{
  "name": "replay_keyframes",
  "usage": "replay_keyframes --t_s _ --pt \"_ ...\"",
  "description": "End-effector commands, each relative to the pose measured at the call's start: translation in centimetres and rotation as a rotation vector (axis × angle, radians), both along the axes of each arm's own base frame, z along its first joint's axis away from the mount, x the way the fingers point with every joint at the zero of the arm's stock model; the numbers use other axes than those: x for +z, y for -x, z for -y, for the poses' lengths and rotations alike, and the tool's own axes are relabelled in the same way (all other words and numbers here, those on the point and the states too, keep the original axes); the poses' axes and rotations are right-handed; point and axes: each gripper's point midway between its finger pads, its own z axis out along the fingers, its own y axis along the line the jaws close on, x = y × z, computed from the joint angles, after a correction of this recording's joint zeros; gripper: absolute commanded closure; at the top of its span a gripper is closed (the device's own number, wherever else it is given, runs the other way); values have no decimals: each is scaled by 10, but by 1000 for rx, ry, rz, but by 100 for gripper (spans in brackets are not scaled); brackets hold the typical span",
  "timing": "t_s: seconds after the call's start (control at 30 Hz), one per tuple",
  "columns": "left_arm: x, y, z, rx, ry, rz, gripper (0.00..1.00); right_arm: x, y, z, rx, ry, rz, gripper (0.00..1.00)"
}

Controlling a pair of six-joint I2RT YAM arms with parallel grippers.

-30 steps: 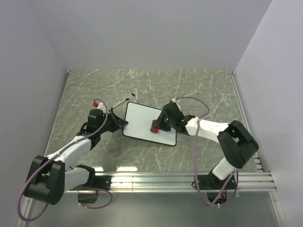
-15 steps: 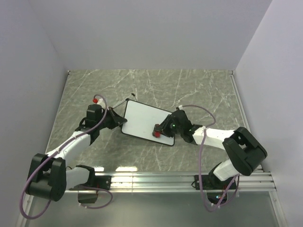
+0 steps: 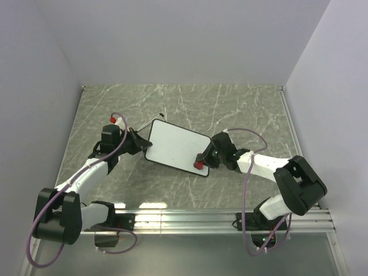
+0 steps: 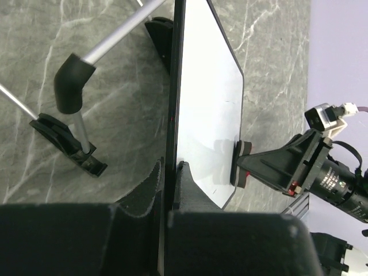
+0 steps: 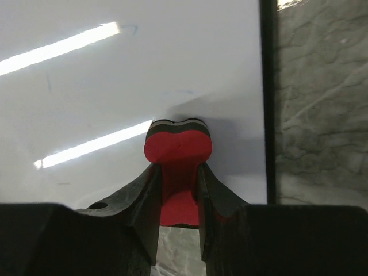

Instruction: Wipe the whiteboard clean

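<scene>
The whiteboard (image 3: 174,147) lies tilted on the marble table, white with a thin black frame. My left gripper (image 3: 144,147) is shut on its left edge; in the left wrist view the fingers (image 4: 171,168) clamp the black frame of the whiteboard (image 4: 208,98). My right gripper (image 3: 204,161) is shut on a red eraser (image 3: 199,164), which presses on the board's near right corner. In the right wrist view the eraser (image 5: 177,148) sits between the fingers, its dark felt face against the whiteboard (image 5: 115,80). Faint blue marks (image 5: 131,27) remain near the top.
The board's folding stand (image 4: 73,86), metal rods with black feet, sticks out behind it near the left gripper. The stand's tip (image 3: 159,117) shows past the board's far edge. Grey walls enclose the table; a metal rail (image 3: 218,218) runs along the near edge.
The right gripper has slid the eraser right and nearer, to the board's near right corner. The board has turned slightly, and the left gripper has shifted left with it.
</scene>
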Motion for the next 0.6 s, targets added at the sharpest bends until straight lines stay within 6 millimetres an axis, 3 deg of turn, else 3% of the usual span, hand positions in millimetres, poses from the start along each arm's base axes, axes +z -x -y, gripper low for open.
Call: replay_keyframes --t_s 0.0,0.2,0.37,0.47,0.57 --pt "30 -24 -8 38 -23 108 99 -71 67 74 15 392 -295 100" --pt "24 -20 -10 32 -40 94 99 -69 16 74 -54 383 -285 100" --pt "21 -17 -9 19 -42 86 99 -63 -27 57 -58 355 -247 100" --pt "23 -18 -9 19 -41 88 99 -58 -32 48 -58 329 -239 100" --pt "23 -20 -9 24 -42 87 99 -54 -17 38 -31 325 -235 100"
